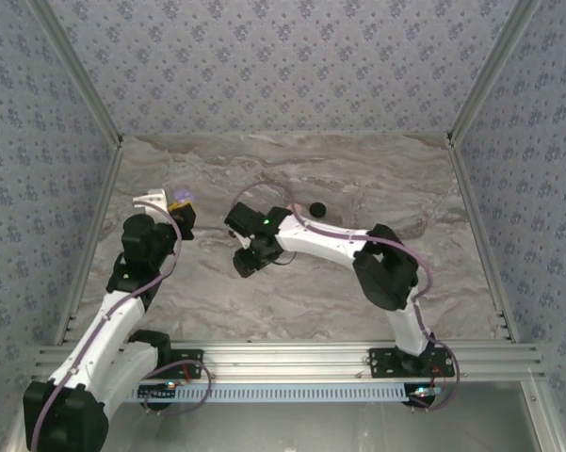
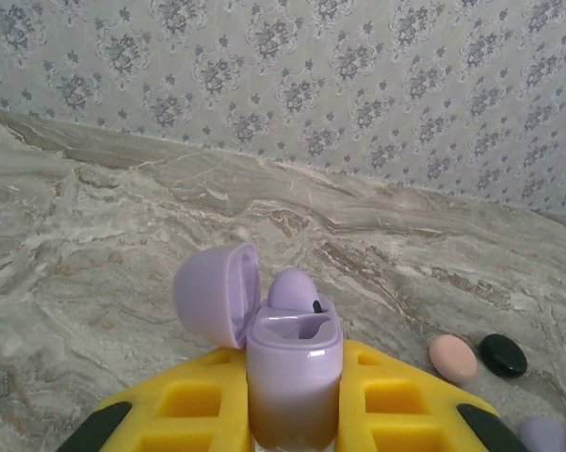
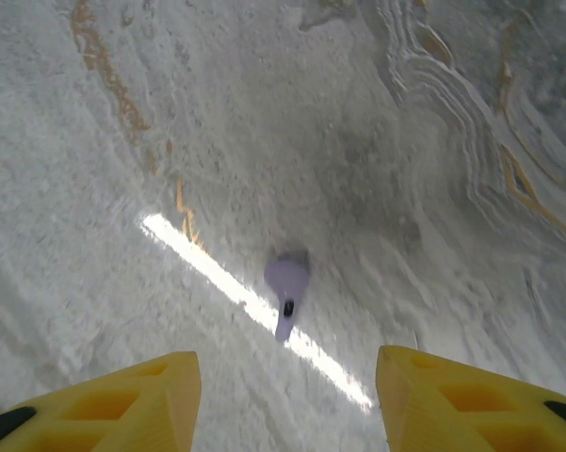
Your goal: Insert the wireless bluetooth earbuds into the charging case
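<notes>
The lilac charging case (image 2: 294, 377) stands upright between my left gripper's yellow fingers (image 2: 193, 400), its lid (image 2: 212, 294) swung open to the left. One lilac earbud (image 2: 294, 287) sits in the case's far slot, and the near slot is empty. From above, the left gripper (image 1: 181, 215) holds the case (image 1: 181, 199) at the table's left. A second lilac earbud (image 3: 286, 285) lies on the marble, stem toward the camera. My right gripper (image 3: 287, 395) hangs over it, open, with the bud ahead of the gap between its fingers. The top view has that gripper (image 1: 246, 262) near mid-table.
A pink oval piece (image 2: 452, 358) and a black one (image 2: 503, 355) lie side by side on the marble, right of the case. The black one (image 1: 317, 209) is just beyond the right forearm. Patterned walls (image 1: 283, 56) close in the table on three sides.
</notes>
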`<state>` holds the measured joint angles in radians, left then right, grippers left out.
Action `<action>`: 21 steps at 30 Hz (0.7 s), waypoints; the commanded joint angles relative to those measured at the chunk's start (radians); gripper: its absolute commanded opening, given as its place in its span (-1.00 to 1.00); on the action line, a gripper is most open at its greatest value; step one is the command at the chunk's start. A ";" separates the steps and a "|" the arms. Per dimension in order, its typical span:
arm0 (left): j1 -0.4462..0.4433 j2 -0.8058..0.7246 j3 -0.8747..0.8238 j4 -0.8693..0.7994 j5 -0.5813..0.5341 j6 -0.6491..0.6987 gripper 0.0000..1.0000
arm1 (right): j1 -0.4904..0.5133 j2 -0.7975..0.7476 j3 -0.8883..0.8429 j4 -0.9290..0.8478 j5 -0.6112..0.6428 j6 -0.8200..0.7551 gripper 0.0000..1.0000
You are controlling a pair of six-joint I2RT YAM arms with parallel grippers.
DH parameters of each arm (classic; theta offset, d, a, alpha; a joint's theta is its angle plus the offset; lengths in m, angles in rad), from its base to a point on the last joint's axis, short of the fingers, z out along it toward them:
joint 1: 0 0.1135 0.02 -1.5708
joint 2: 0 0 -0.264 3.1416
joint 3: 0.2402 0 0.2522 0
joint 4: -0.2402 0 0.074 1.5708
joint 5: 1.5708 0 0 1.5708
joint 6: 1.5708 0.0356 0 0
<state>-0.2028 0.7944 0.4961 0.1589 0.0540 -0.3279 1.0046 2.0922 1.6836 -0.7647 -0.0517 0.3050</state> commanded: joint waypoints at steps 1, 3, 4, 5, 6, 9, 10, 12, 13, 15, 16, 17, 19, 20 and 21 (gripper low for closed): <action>0.008 -0.031 0.004 -0.016 -0.014 -0.016 -1.00 | 0.010 0.065 0.071 -0.085 0.067 -0.041 0.08; 0.008 -0.036 -0.001 -0.017 -0.016 -0.020 -1.00 | 0.015 0.096 0.101 -0.102 0.085 -0.053 0.08; 0.007 -0.039 -0.002 -0.016 -0.017 -0.022 -1.00 | 0.016 0.109 0.116 -0.109 0.091 -0.059 0.08; 0.008 -0.039 -0.004 -0.015 -0.017 -0.024 -1.00 | 0.017 0.120 0.125 -0.113 0.092 -0.061 0.07; 0.008 -0.038 -0.004 -0.013 -0.017 -0.023 -1.00 | 0.021 0.132 0.133 -0.115 0.095 -0.065 0.07; 0.007 -0.036 -0.004 -0.006 -0.014 -0.023 -1.00 | 0.029 0.164 0.160 -0.126 0.097 -0.074 0.04; 0.008 -0.034 -0.004 -0.004 -0.013 -0.025 -1.00 | 0.032 0.174 0.167 -0.128 0.098 -0.076 0.03; 0.008 -0.035 -0.004 -0.003 -0.010 -0.025 -1.00 | 0.037 0.189 0.183 -0.132 0.098 -0.082 0.02; 0.008 -0.036 -0.004 -0.002 -0.007 -0.026 -1.00 | 0.040 0.197 0.194 -0.134 0.099 -0.084 0.01; 0.008 -0.036 -0.004 -0.003 -0.008 -0.028 -1.00 | 0.043 0.208 0.210 -0.142 0.104 -0.087 0.00; 0.008 -0.036 -0.004 -0.002 -0.008 -0.028 -1.00 | 0.045 0.214 0.216 -0.146 0.104 -0.089 -0.01; 0.008 -0.036 -0.003 -0.003 -0.007 -0.028 -1.00 | 0.046 0.217 0.220 -0.149 0.104 -0.089 -0.02; 0.008 -0.037 -0.002 -0.003 -0.006 -0.029 -1.00 | 0.048 0.223 0.225 -0.156 0.099 -0.089 -0.08; 0.008 -0.038 -0.002 -0.002 -0.006 -0.028 -1.00 | 0.049 0.227 0.226 -0.161 0.096 -0.089 -0.12; 0.007 -0.038 -0.002 -0.003 -0.004 -0.030 -1.00 | 0.049 0.230 0.226 -0.164 0.095 -0.087 -0.14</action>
<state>-0.2028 0.7712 0.4831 0.1371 0.0509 -0.3428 1.0481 2.2974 1.8809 -0.8745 0.0311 0.2260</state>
